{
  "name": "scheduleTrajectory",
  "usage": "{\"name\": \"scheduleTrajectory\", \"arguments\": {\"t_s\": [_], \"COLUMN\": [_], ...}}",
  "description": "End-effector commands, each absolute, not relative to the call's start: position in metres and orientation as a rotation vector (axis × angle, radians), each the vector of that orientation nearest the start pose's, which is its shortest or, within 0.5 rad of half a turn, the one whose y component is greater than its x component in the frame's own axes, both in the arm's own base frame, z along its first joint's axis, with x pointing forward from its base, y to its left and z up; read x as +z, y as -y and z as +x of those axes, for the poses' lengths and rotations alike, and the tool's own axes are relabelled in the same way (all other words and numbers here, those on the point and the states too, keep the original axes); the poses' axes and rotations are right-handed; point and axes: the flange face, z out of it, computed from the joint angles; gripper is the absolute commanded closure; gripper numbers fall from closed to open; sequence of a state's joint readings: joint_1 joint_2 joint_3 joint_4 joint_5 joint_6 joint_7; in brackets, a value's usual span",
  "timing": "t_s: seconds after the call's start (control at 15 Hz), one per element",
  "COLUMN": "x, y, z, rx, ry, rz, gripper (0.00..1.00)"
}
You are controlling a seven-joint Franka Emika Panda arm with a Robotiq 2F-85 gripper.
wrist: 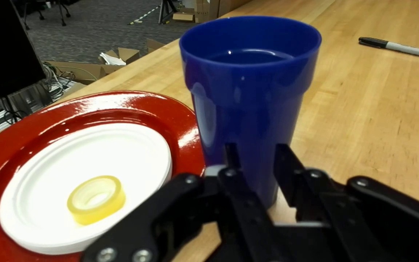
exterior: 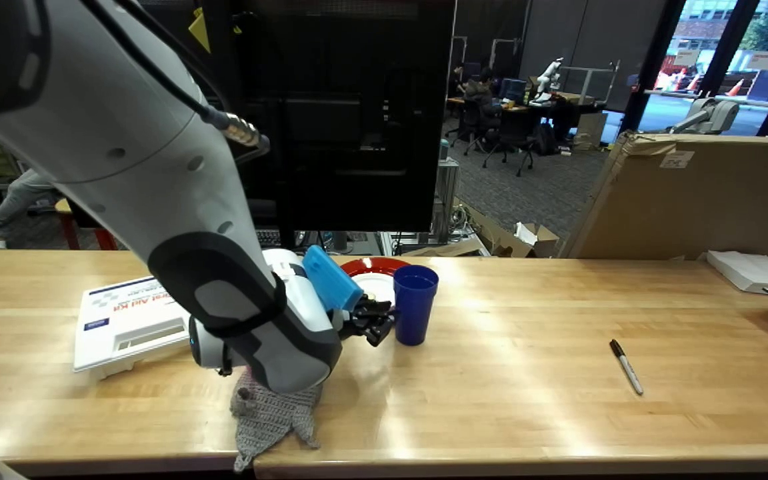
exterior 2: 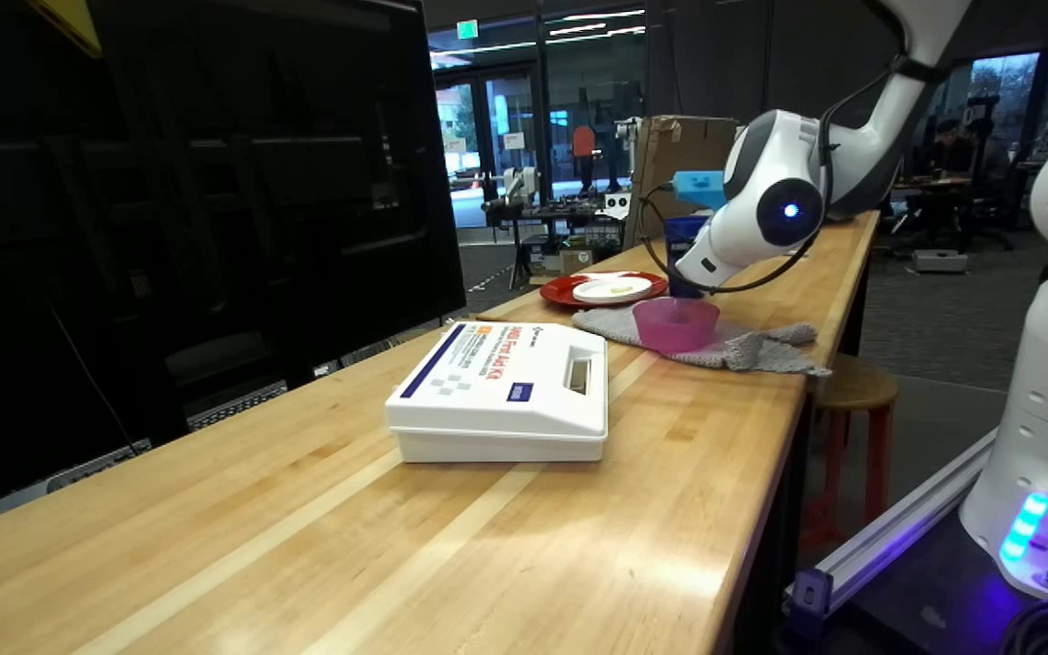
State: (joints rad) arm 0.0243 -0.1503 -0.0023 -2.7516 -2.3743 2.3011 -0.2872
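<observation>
The table (exterior: 524,387) stretches broadly to one side of the cup (wrist: 249,102); its far edge runs behind. The red plate (wrist: 155,105) lies just beside the cup, opposite. The cup stands upright, glossy dark blue, wide-mouthed. Its lower wall faces the gripper (wrist: 256,153), fingers slightly spread, contact unclear. Well apart lies the pen (exterior: 626,367).

Wooden tabletop (exterior: 524,407). On it: white first-aid kit (exterior 2: 501,396), rumpled grey knit cloth (exterior: 271,417), red plate (wrist: 151,103), blue cup (wrist: 246,98) upright, black-capped marker (exterior: 627,367), white paper stack (exterior: 757,271).
</observation>
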Motion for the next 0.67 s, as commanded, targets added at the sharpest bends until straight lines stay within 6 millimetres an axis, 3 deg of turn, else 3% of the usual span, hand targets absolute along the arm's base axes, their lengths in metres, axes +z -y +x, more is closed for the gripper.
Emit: {"name": "scheduleTrajectory", "arguments": {"t_s": [0.0, 0.07, 0.13, 0.33, 0.6], "x": [0.265, 0.263, 0.262, 0.264, 0.265], "y": [0.0, -0.002, -0.004, -0.011, -0.021], "z": [0.37, 0.366, 0.378, 0.376, 0.374], "rx": [-0.304, -0.298, -0.294, -0.284, -0.278], "ry": [-1.776, -1.775, -1.779, -1.784, -1.786], "rz": [0.661, 0.679, 0.69, 0.684, 0.615], "gripper": [0.38, 0.3, 0.24, 0.03, 0.0]}}
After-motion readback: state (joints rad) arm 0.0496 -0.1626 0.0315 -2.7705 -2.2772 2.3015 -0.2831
